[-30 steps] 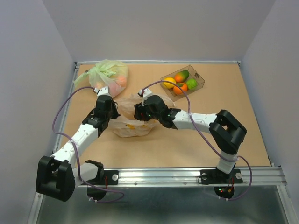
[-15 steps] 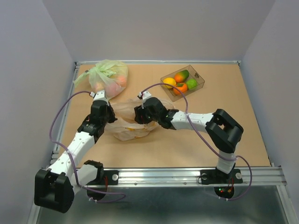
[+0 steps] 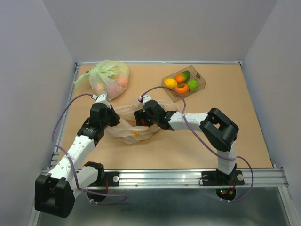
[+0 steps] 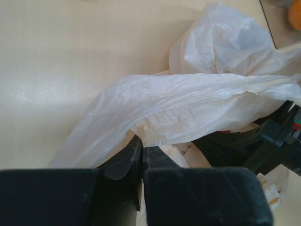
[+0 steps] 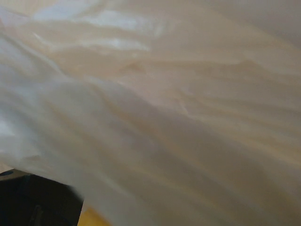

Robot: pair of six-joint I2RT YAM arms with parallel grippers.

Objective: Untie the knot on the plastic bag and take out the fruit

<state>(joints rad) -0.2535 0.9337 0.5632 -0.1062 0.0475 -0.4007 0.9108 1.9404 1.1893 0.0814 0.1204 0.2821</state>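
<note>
The pale peach plastic bag point(image 3: 126, 131) lies crumpled at mid-table between both grippers. My left gripper point(image 3: 109, 119) is at its left side; in the left wrist view its fingers point(image 4: 134, 155) are shut on the bag's thin film point(image 4: 188, 101). My right gripper point(image 3: 140, 117) is pushed into the bag's right side; thin film point(image 5: 178, 117) fills the right wrist view and hides one of its fingers. A yellow patch point(image 3: 135, 133) shows through the bag. I cannot make out the knot. Several toy fruits point(image 3: 181, 84) lie in the clear box.
The clear box point(image 3: 200, 85) stands at the back right. A light-green tied bag point(image 3: 107, 76) with pinkish fruits sits at the back left, close behind the left arm. Grey walls enclose the table; a metal rail runs along the near edge.
My left gripper has moved slightly toward the near edge. My right gripper has moved down and further into the bag. The bag has slid slightly toward the near edge.
</note>
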